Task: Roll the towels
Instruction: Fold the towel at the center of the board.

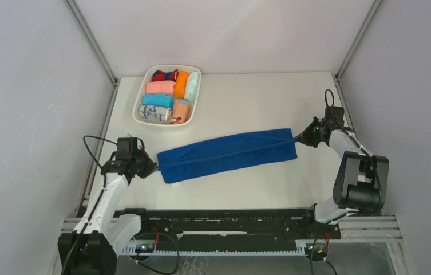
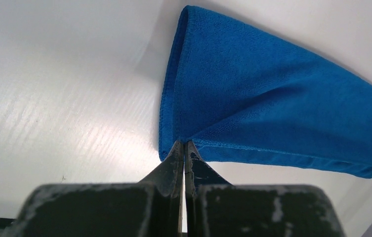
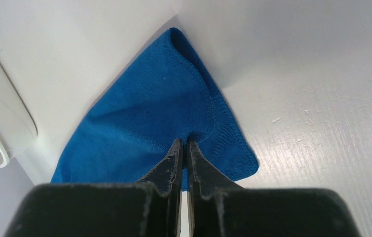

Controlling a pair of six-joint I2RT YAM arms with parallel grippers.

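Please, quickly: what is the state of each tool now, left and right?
Left tool: closed, pinching one end of the blue towel.
Right tool: closed, pinching the other end of the same towel.

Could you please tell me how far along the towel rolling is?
Done, apparently: the peach towel sits rolled in the white tray. In hand: the blue towel lies folded into a long strip, left gripper and right gripper shut on its ends. Left: rolling it; no turn has started.

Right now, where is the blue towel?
In the top view the blue towel stretches across the table, just nearer than the white bin, its ends pinched by the left gripper and right gripper.
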